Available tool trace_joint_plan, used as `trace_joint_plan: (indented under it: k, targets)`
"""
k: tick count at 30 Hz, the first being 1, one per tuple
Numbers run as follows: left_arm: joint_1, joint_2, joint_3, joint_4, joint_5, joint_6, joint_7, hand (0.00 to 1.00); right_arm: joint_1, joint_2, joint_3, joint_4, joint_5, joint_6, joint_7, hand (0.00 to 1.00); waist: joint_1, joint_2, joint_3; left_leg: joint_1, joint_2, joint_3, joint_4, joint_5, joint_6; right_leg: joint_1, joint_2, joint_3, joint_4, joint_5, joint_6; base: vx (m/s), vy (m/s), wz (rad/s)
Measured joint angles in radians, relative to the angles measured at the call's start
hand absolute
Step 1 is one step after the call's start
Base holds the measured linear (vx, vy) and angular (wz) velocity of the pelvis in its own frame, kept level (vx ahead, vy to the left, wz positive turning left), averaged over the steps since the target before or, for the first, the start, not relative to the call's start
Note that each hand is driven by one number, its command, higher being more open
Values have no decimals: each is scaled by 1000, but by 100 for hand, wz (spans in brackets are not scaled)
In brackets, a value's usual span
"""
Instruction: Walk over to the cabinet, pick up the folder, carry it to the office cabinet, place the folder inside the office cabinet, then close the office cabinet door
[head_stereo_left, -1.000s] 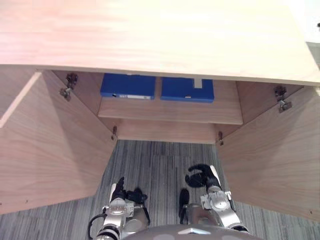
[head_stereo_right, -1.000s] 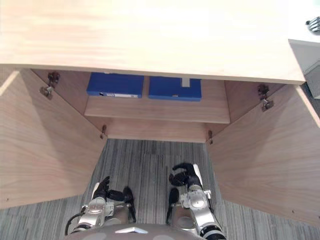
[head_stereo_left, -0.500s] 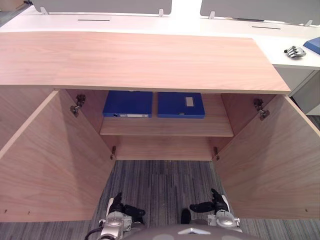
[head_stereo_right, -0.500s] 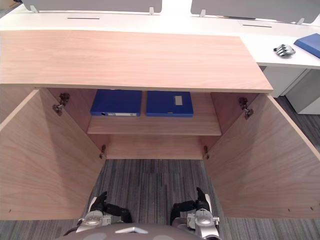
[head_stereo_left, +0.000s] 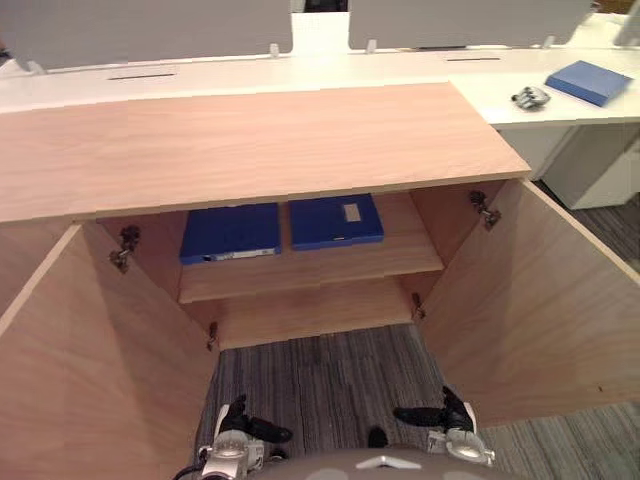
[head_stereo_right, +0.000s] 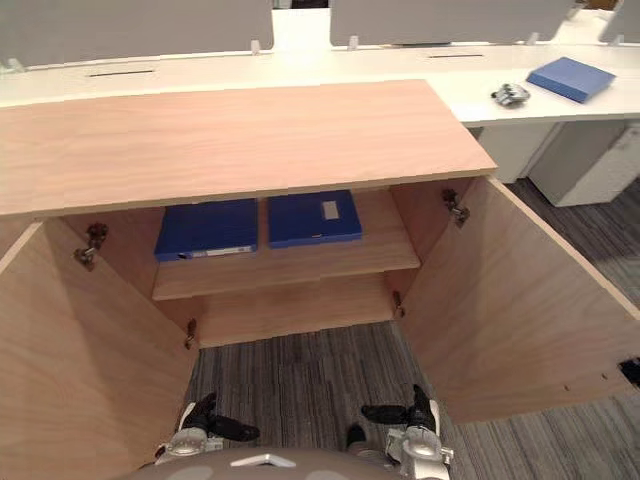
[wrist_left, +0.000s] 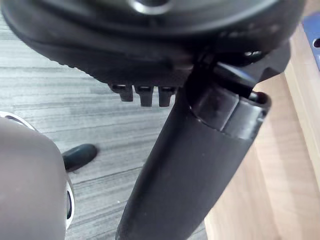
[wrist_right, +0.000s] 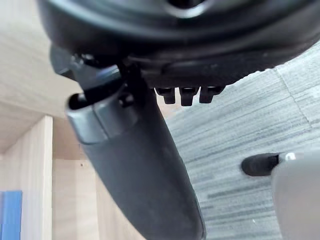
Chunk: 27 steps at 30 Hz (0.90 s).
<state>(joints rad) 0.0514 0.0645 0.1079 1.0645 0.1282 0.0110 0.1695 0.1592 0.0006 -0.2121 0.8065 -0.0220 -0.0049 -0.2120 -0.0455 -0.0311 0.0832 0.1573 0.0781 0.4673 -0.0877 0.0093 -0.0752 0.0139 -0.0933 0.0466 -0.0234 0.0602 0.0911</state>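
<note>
Two blue folders lie flat side by side on the upper shelf of the open wooden cabinet (head_stereo_left: 250, 140): the left folder (head_stereo_left: 230, 232) and the right folder (head_stereo_left: 335, 220), which has a pale label. My left hand (head_stereo_left: 245, 430) hangs low over the carpet in front of the cabinet, fingers straight, holding nothing. My right hand (head_stereo_left: 438, 414) is at the same height on the other side, also open and empty. Its thumb (wrist_right: 135, 165) stands out straight in the right wrist view. The left thumb (wrist_left: 200, 165) does the same in the left wrist view.
Both cabinet doors stand wide open: the left door (head_stereo_left: 90, 370) and the right door (head_stereo_left: 540, 300) flank my hands. Behind the cabinet runs a white desk (head_stereo_left: 300, 70) with another blue folder (head_stereo_left: 588, 82) and a small metal object (head_stereo_left: 530, 97).
The view has risen and pulled back, bringing the desk into sight. My right hand has uncurled from a loose fist to straight fingers and dropped lower. The folders have not moved.
</note>
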Motion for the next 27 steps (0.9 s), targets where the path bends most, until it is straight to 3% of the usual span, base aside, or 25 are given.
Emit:
trace_joint_plan:
  k: [5, 9, 14, 16, 22, 27]
  targets:
    - [4, 6, -2, 20, 5, 1, -3, 100, 84, 8, -102, -212, 52, -17, -52, 100, -42, -6, -5, 14, 4, 86, 43, -59, -9, -31, 17, 109, 1, 8, 5, 33, 2, -69]
    - [17, 2, 12, 21, 36, 3, -3, 100, 127, 38, -182, -320, 131, -34, -94, 100, -77, -7, -5, 17, 13, 142, 84, -93, 5, -55, 32, 182, 3, 13, 6, 56, -10, -59]
    - [5, -30, 43, 13, 60, 17, -6, 100, 180, 63, -191, -481, 222, -45, -107, 100, -87, 2, -5, 37, 29, 249, 103, -121, -6, -100, 70, 259, 39, 16, 1, 17, -17, -63]
    - [-36, -46, -10, 11, 70, 40, -9, 100, 177, 62, -193, -599, 220, -51, -106, 100, -107, 11, -5, 38, 28, 282, 107, -126, -9, -117, 77, 291, 48, 17, 4, -13, -23, -53]
    - [-87, -115, -57, -28, 57, 1, -21, 100, 48, 48, -247, -627, 221, -62, -139, 100, -134, 14, -7, 40, 25, 320, 109, -126, -9, -139, 89, 333, 52, 30, 7, -23, -30, -22]
    - [-65, -115, -67, -12, 45, -2, -30, 100, -16, -2, -248, -627, 224, -62, -135, 100, -148, 23, -3, 33, 21, 321, 110, -126, -9, -142, 87, 340, 38, 40, 11, -11, -29, -5]
